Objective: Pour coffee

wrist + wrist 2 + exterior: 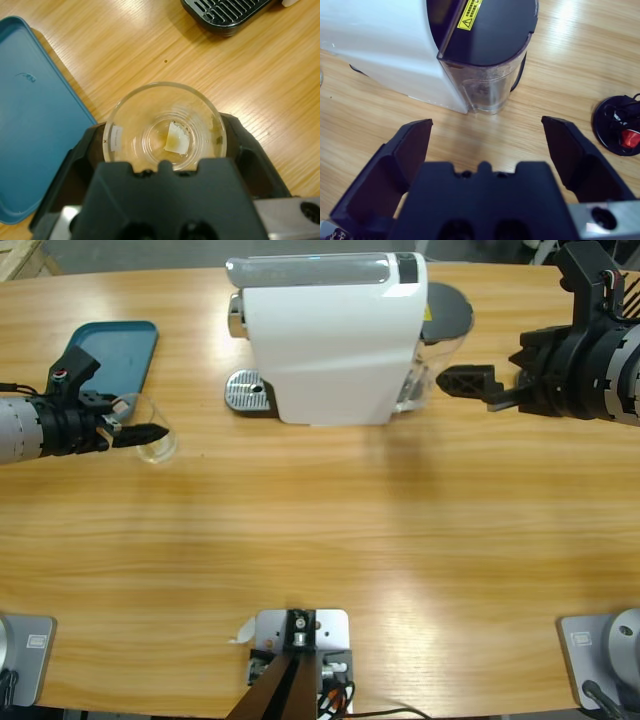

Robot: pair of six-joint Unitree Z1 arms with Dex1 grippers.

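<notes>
Left gripper holds the glass beside the tray; right gripper waits open by the coffee machine.

The white coffee machine (330, 340) stands upright at the far side of the desk (330, 540), its clear rear water tank (492, 82) under a dark lid, contents not readable. The teal tray (115, 355) lies bare on the desk. The right gripper (480, 385) hangs near the tank, its fingers (410, 150) spread wide on nothing. The left gripper (135, 433) has its fingers (87, 150) closed around the clear tumbler (165, 127), upright just beside the tray. The coffee (176, 146) is only a thin brownish trace at the tumbler's bottom. The tumbler looks light, stiff, smooth and likely slippery and breakable; a mid-wall hold with modest squeeze seems safest.
</notes>
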